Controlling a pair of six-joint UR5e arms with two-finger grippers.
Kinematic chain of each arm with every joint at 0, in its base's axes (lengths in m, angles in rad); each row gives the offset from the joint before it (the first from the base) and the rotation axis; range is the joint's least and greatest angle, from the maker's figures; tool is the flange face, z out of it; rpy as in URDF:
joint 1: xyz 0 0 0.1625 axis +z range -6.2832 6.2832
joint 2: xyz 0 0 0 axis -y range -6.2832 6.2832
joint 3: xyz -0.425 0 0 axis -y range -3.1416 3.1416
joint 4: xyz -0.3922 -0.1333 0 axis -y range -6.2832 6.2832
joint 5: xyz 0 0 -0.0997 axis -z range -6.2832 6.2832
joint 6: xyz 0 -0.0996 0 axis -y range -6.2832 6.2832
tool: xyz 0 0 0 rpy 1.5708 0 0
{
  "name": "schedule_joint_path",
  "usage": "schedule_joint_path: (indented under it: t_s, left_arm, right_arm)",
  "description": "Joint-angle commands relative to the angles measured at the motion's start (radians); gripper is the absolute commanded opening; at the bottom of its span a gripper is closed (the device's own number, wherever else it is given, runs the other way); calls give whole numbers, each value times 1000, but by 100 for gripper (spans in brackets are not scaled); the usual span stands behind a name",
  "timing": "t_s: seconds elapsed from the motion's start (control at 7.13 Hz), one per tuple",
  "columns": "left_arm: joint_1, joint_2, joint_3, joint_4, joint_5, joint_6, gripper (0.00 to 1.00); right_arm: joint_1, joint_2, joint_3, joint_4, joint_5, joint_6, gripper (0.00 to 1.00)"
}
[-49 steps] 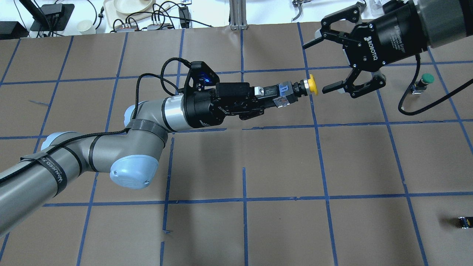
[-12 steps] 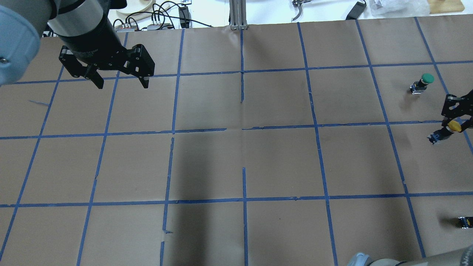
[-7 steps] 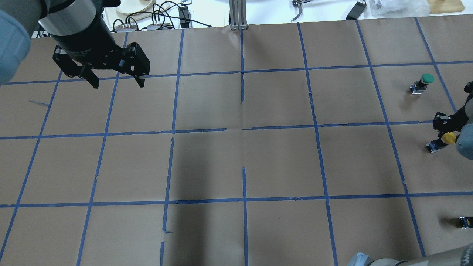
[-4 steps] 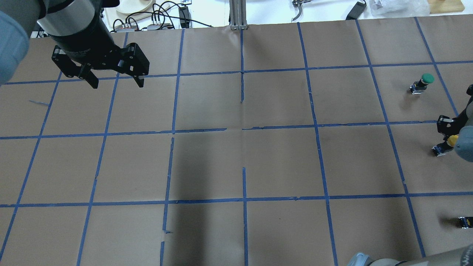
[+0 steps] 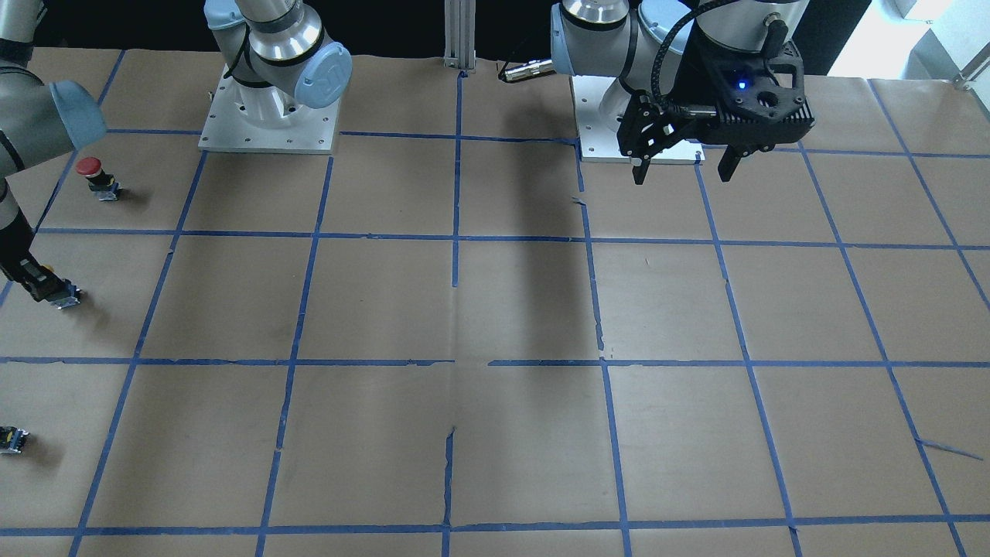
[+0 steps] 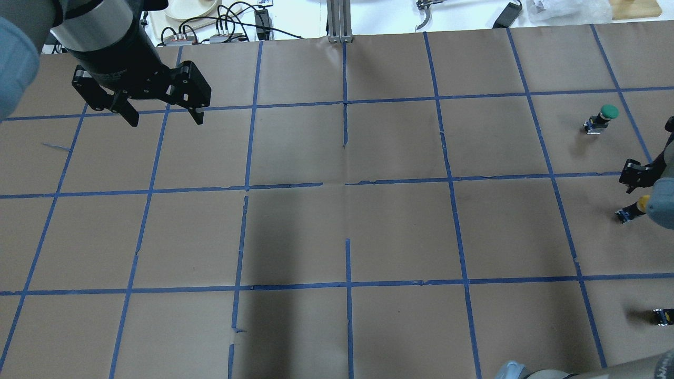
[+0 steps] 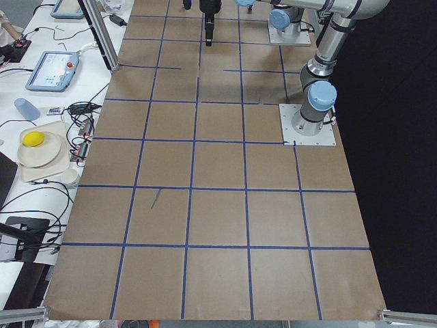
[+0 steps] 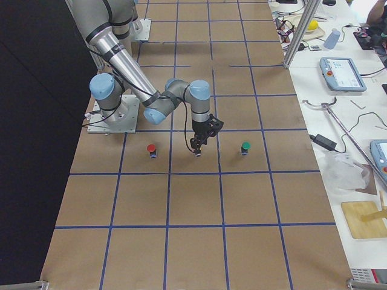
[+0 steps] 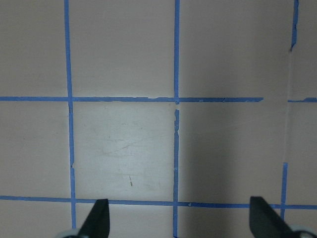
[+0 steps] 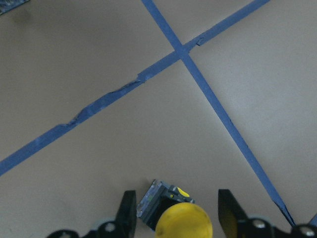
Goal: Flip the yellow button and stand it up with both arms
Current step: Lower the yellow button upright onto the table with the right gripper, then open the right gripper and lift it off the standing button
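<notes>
Presently on the counter (image 6: 400, 231):

Item 1, yellow button (image 10: 184, 224). It stands on the robot's right half of the counter, between the red button (image 8: 151, 148) and the green button (image 8: 245, 147), well apart from both. Cap up, base down, long axis close to upright. Whether the base sits flat cannot be told.

Item 2, right pincer (image 10: 177, 213). It hangs directly above the button, one jaw either side of the cap, with a sliver of counter showing on each side. Judged released rather than clenched. By far the nearer of the two.

Item 3, left pincer (image 6: 165, 120). Jaws spread wide, grasping nothing, raised over the robot's left half, well apart from the button.

Clearance. There is room to move on every side of the button, and no counter edge lies close by. The next move is judged to be lifting the right pincer straight up along the button's axis. A sideways drift could nudge the cap and tip it.
</notes>
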Motion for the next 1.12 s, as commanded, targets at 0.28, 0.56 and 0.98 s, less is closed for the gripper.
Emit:
schedule_joint_path:
  t_s: [0.28, 0.56, 0.98]
  left_arm:
    - [0, 0, 0, -3, 2, 0, 100]
    - [0, 0, 0, -3, 2, 0, 100]
    - [0, 0, 0, -3, 2, 0, 100]
  right_arm:
    - [94, -148, -148, 460, 9, -13, 100]
    - [230, -241, -269, 795, 151, 3, 100]
    - [410, -347, -464, 1120, 163, 3, 100]
